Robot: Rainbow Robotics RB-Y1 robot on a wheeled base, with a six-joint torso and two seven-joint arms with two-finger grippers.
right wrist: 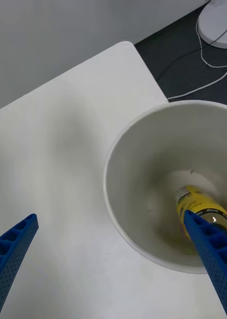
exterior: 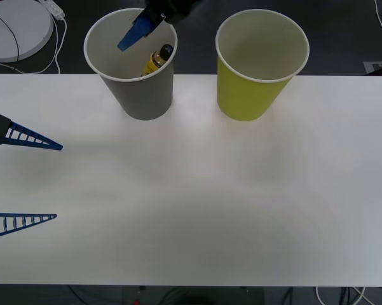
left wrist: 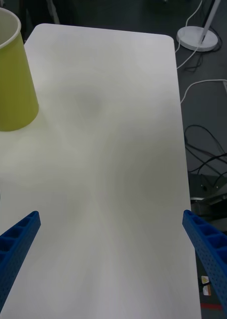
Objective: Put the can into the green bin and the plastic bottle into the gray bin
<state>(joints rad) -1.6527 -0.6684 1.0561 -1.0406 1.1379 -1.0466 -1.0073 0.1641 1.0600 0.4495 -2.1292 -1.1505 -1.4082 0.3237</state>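
Seeing plastic bottle (exterior: 159, 59) w/ yellow label, black cap, leaning inside gray bin (exterior: 140, 95); its base hidden. Right end effector (right wrist: 111, 261) spread above it, left end effector (exterior: 56, 182) spread over bench (exterior: 210, 203).

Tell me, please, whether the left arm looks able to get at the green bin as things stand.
Probably yes. The left hand is open over bare table, and nothing stands between it and the green bin. The right hand is over the gray bin, off that path.

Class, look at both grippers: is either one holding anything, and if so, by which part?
Nothing is held. The right gripper hangs open over the gray bin, where the plastic bottle lies released. The left gripper is open above the table.
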